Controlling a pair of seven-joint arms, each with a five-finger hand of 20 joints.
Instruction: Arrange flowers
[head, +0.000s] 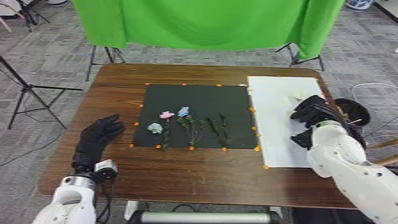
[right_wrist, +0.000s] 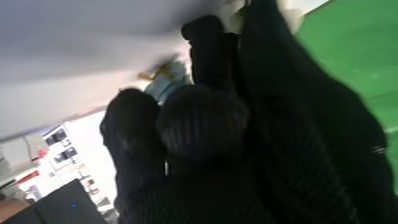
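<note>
On the black mat (head: 197, 90) lie a pale blue flower (head: 155, 128), a pink flower (head: 166, 115), a blue flower (head: 184, 111) and dark green stems (head: 222, 127). My left hand (head: 96, 132) hovers open, left of the mat. My right hand (head: 311, 111) is over the right part of the white board (head: 274, 115), beside a small pale thing (head: 295, 98). In the right wrist view, my right hand (right_wrist: 293, 135) partly hides a pale blue thing (right_wrist: 164, 86) with a yellowish bit beside it; whether it is held, I cannot tell.
A dark round bin (head: 356, 113) stands at the right edge of the brown table (head: 204, 172). Orange markers line the mat and board. Behind the table hangs a green cloth (head: 209, 25) on stands, and a tripod (head: 30, 87) stands on the left.
</note>
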